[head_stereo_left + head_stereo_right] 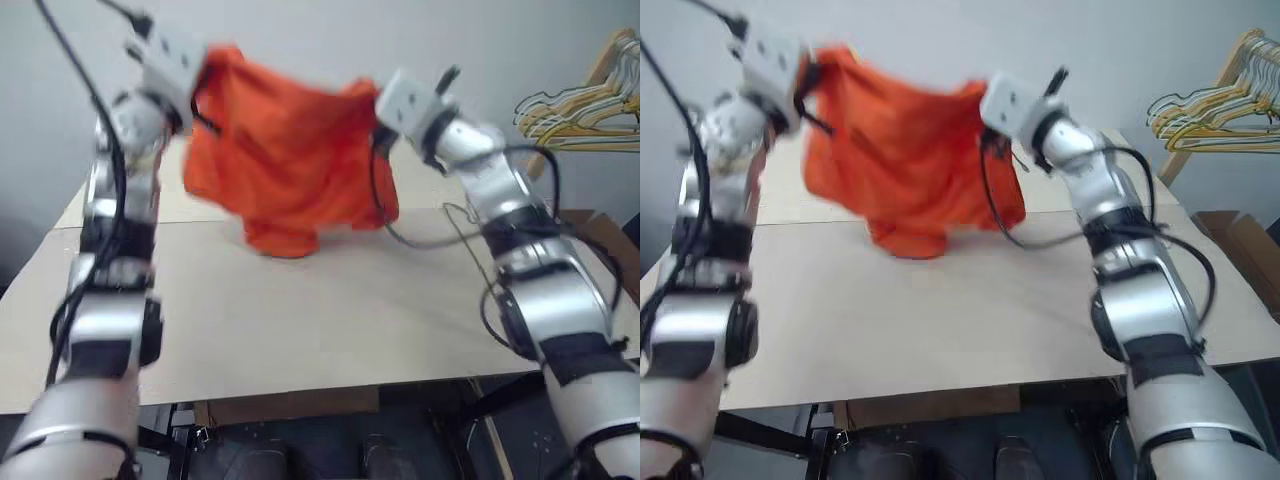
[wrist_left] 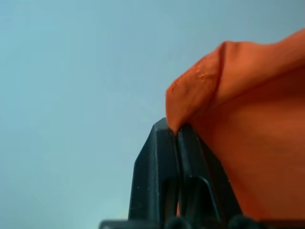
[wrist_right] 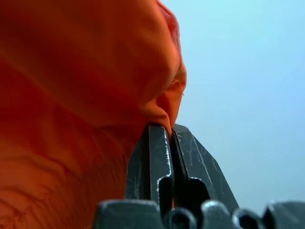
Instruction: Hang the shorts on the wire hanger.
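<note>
The shorts [image 1: 285, 165] hang spread above the table [image 1: 330, 310], lower edge brushing it. Your left gripper [image 2: 172, 130] and right gripper [image 3: 169, 128] are each pinched on an upper corner of them. Judged step: lifting and presenting. Bunched hangers [image 1: 585, 108] sit well right of the shorts; next, locate the wire hanger.

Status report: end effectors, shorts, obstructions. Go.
Left end effector and right end effector shut on shorts. Shorts lifted, hem brushing table. Nothing obstructing.
</note>
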